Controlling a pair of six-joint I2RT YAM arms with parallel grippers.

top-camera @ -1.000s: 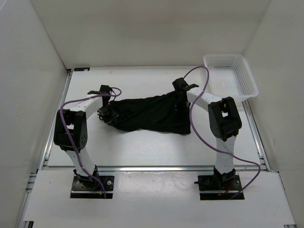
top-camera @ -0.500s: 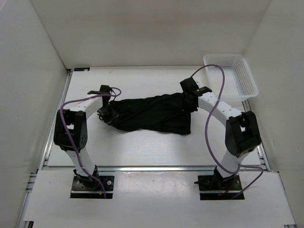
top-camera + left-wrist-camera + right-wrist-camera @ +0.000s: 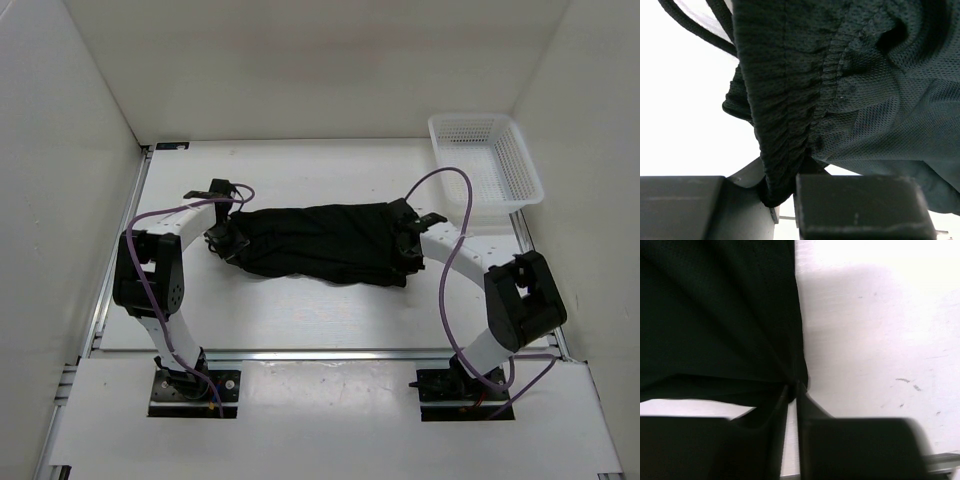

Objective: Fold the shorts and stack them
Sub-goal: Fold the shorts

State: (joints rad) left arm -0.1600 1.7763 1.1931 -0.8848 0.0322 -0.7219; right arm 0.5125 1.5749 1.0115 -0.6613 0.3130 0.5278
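Observation:
The black shorts [image 3: 315, 242] lie spread across the middle of the table, folded lengthwise. My left gripper [image 3: 226, 242] is shut on the ribbed waistband [image 3: 785, 125] at the cloth's left end. My right gripper [image 3: 405, 248] is shut on the cloth's right edge, which bunches between its jaws in the right wrist view [image 3: 795, 385]. The shorts fill the upper left of that view [image 3: 715, 315].
A white mesh basket [image 3: 485, 160] stands at the back right corner. White walls enclose the table on three sides. A purple cable [image 3: 445, 270] loops off the right arm. Black drawcords [image 3: 700, 30] hang from the waistband.
My right gripper has moved forward and to the right, pulling the shorts' right edge with it; the cloth now lies flatter and straighter. The left gripper has not moved.

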